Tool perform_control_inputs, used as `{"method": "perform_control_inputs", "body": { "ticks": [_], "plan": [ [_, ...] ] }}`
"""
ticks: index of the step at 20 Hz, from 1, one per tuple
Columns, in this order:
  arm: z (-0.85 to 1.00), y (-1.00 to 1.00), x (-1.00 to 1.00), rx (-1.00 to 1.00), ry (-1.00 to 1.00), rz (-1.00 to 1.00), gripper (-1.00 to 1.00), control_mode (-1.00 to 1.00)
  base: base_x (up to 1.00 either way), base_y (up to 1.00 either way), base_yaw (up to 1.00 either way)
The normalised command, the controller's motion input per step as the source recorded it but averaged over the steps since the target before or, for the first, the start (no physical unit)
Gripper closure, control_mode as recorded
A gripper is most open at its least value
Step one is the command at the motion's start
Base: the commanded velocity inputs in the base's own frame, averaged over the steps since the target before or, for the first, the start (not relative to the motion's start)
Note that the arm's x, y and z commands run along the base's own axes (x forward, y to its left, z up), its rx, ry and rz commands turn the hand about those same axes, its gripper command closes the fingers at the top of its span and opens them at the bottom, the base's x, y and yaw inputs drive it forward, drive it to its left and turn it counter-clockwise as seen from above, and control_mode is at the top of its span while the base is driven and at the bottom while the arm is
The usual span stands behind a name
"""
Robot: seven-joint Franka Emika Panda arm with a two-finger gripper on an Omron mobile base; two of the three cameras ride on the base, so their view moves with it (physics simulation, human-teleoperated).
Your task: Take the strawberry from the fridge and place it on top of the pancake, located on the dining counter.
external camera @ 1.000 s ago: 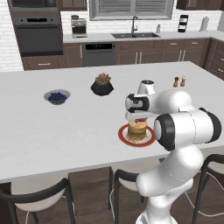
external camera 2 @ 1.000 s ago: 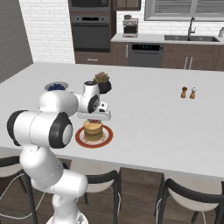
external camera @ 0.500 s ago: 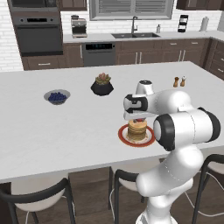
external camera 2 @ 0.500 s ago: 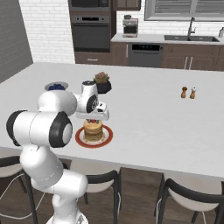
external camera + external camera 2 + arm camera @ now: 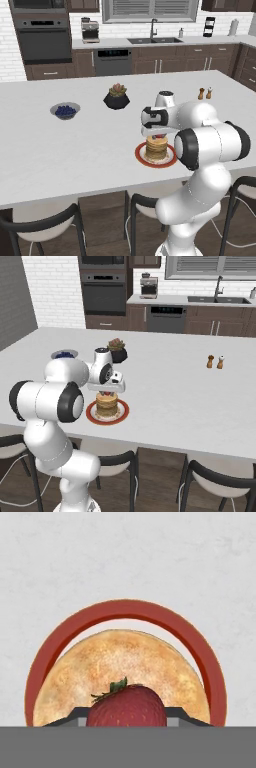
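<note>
We saw the small, rounded, deep-red strawberry (image 5: 126,706) with its dull, finely dotted skin and a little green leafy cap, clamped between the two dark finger tips (image 5: 75,716) of the two-finger gripper (image 5: 126,719) of the white arm. It hung directly above the short stack of round golden-brown pancakes (image 5: 122,672); whether it touched the top one we could not tell. The top pancake looked flat, matte and slightly speckled, with a paler edge. The stack lay in the middle of the round plate with a smooth red rim (image 5: 125,609).

The plate (image 5: 141,155) stood on the wide, plain white, smooth dining counter (image 5: 75,150), near its front edge, where the dark-framed stools (image 5: 40,225) with white seats stood. The gripper (image 5: 158,135) pointed down just over the stack (image 5: 156,146).

Further back on the counter were a small grey bowl of dark blueberries (image 5: 65,110), a dark faceted pot with a reddish plant (image 5: 116,98), and two small brown shakers (image 5: 205,93) near the far right corner.
</note>
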Motion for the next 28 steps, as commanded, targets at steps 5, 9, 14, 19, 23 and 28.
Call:
{"method": "perform_control_inputs", "body": {
  "ticks": [5,9,14,19,23,28],
  "plan": [
    [-0.31,0.0,-0.02,0.0,0.0,0.0,-1.0,-1.0,0.0,0.0,0.0],
    [-0.14,0.0,-0.16,0.0,-0.01,0.0,-1.0,-1.0,0.0,0.0,0.0],
    [0.0,0.0,-0.36,0.0,-0.09,0.0,-1.0,-1.0,0.0,0.0,0.0],
    [0.08,0.0,-0.35,0.0,-0.13,0.0,-1.0,-1.0,0.0,0.0,0.0],
    [0.43,-0.03,-0.49,0.0,-0.17,0.0,-1.0,-1.0,0.0,0.0,0.0],
    [0.47,-0.34,-0.65,0.02,-0.12,0.0,-1.0,-1.0,0.0,0.0,0.0]
  ]
}}
